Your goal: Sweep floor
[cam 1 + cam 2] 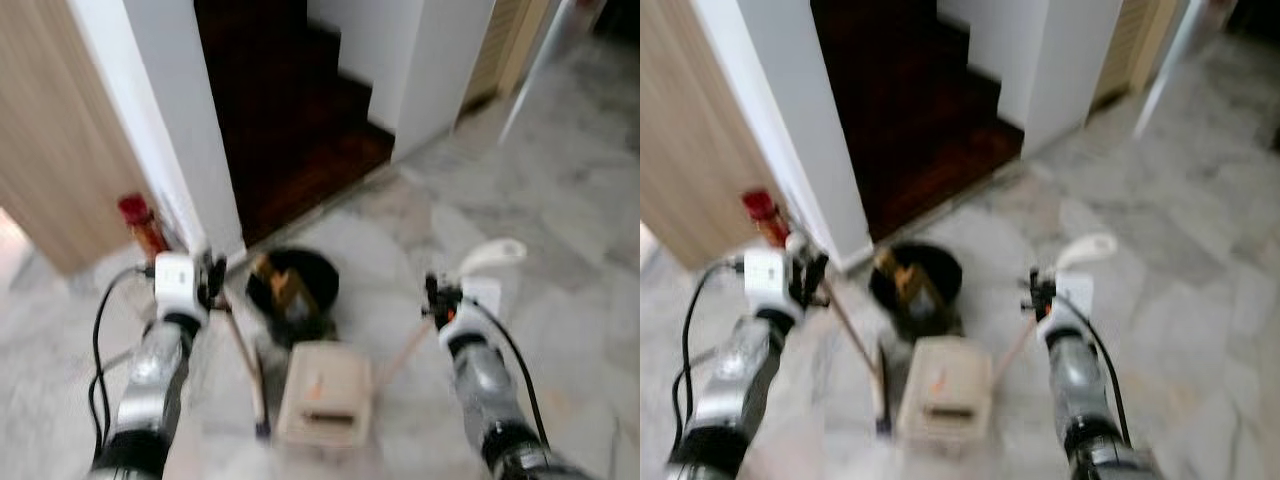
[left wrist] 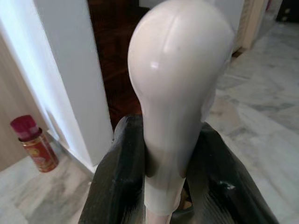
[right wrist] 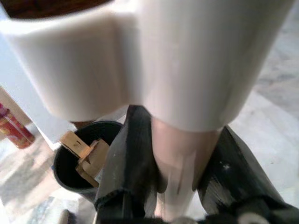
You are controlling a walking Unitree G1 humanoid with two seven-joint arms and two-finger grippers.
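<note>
My left gripper is shut on a thin wooden broom stick that slants down to the floor. Its rounded white end stands up between the black fingers. My right gripper is shut on a second wooden stick with a white grip on top. That stick runs down to a beige dustpan on the floor between my arms. The head views are blurred, and the broom's head cannot be made out.
A black bin holding cardboard scraps stands just beyond the dustpan. A red spray can sits against a white wall corner. Behind it are a dark wooden staircase and a wooden panel at left. Marble floor spreads right.
</note>
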